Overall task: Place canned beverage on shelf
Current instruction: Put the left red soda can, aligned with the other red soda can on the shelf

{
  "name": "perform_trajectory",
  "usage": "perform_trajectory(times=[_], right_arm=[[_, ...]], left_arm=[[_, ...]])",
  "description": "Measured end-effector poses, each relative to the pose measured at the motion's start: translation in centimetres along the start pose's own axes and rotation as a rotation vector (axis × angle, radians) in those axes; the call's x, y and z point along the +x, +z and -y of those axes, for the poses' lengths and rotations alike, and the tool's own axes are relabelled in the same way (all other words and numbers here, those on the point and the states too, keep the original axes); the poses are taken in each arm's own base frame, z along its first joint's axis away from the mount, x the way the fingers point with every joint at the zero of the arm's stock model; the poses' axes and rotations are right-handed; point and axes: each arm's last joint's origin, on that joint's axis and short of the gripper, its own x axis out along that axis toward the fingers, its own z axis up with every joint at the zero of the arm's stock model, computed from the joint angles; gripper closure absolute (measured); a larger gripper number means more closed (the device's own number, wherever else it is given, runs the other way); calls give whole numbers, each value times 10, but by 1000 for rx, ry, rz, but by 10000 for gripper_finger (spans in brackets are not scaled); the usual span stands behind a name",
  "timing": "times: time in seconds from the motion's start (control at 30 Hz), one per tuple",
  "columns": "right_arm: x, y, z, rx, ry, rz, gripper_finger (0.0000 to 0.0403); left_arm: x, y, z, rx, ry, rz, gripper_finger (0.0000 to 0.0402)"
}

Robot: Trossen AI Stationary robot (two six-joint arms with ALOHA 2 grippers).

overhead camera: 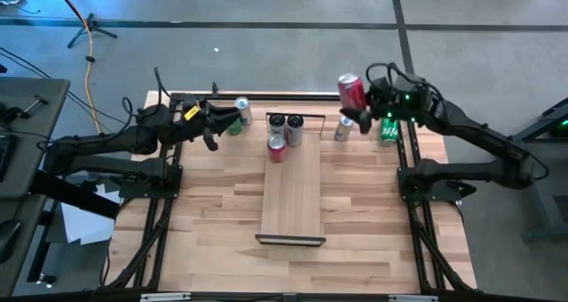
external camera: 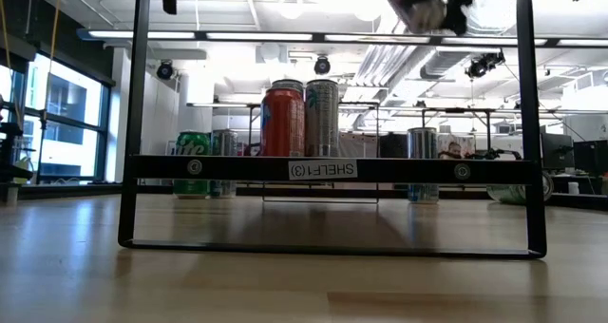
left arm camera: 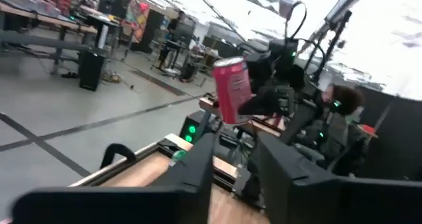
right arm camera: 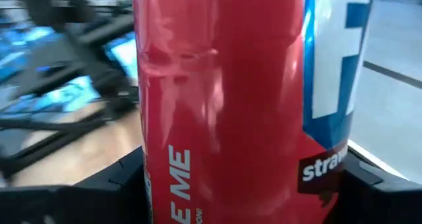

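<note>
My right gripper (overhead camera: 362, 107) is shut on a red canned beverage (overhead camera: 351, 91), high above the table's far right; the left wrist view shows this can (left arm camera: 231, 92) tilted in the air. The shelf (overhead camera: 291, 195) is a narrow pale board with dark end frames, lying on the tabletop's middle. Three cans stand on its far end: a red one (overhead camera: 276, 149) and two silver ones (overhead camera: 277, 123) (overhead camera: 295, 124). My left gripper (overhead camera: 224, 123) hangs raised over the far left with its fingers (left arm camera: 198, 171) slightly apart and nothing between them. My right gripper pinches the red can's side wall (right arm camera: 217, 151) between its two fingers (right arm camera: 122, 181), which lie across the can at its lower half. The fingers come at it about level from the table's right. The can is lifted clear and leans a little.
A green can (overhead camera: 238, 115) stands on the table at the far left below my left gripper. A silver can (overhead camera: 343, 129) and a green can (overhead camera: 389, 131) stand at the far right. The shelf's near part (overhead camera: 291, 222) is bare board. Dark frame bars (overhead camera: 413, 204) run along the table's sides.
</note>
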Motion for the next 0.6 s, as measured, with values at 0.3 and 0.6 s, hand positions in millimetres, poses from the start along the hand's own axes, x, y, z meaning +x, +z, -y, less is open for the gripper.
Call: perform_trajectory(times=[0.3,0.6], right_arm=[[22,-6,-51,-126,223,24,122],[32,-17,-80,-171,338,-5,122]], left_arm=[[36,27,26,108,-210,-136,151],[68,51,50,238,-279,-313,58]])
